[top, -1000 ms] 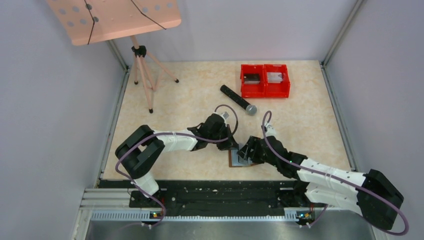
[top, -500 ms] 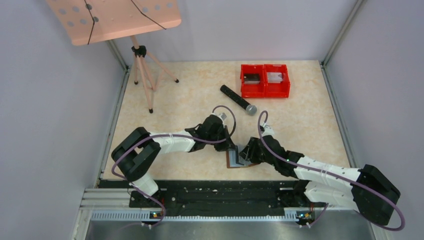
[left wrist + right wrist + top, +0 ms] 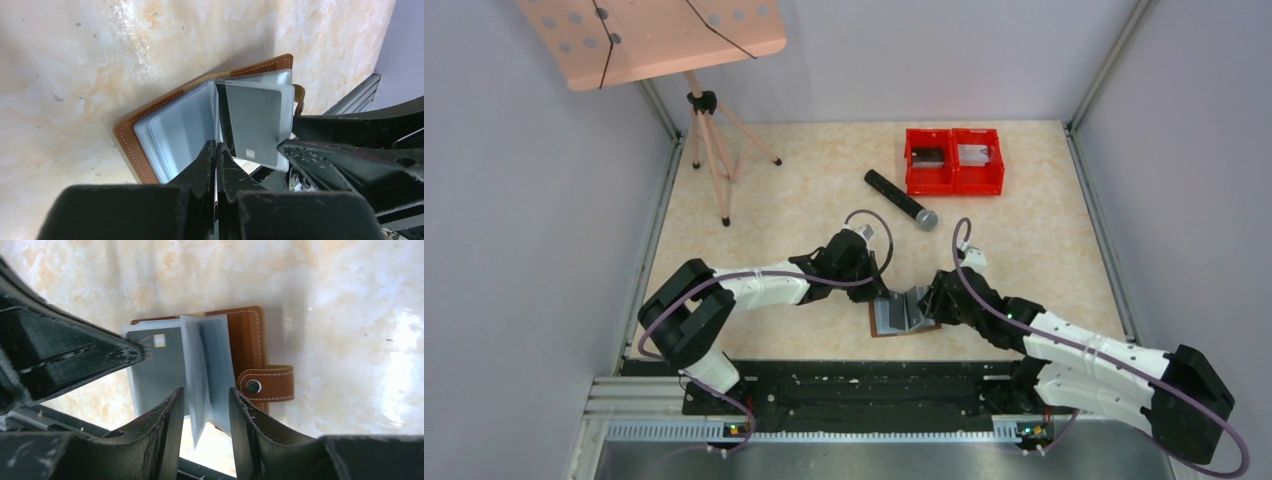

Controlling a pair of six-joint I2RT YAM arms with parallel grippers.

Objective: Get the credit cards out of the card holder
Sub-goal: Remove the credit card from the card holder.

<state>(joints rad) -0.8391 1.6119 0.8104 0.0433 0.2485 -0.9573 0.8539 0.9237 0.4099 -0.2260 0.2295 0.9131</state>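
Access step, lower ctr: left gripper clenched at card holder fold, right gripper straddles sleeves (grasp unclear). Nxt: pinch 1 grey card.

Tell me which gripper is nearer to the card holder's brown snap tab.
Right. The right gripper straddles the raised sleeves directly beside the tab. The left gripper, shut on one of them near the card holder spine, sits farther off, over the other half.
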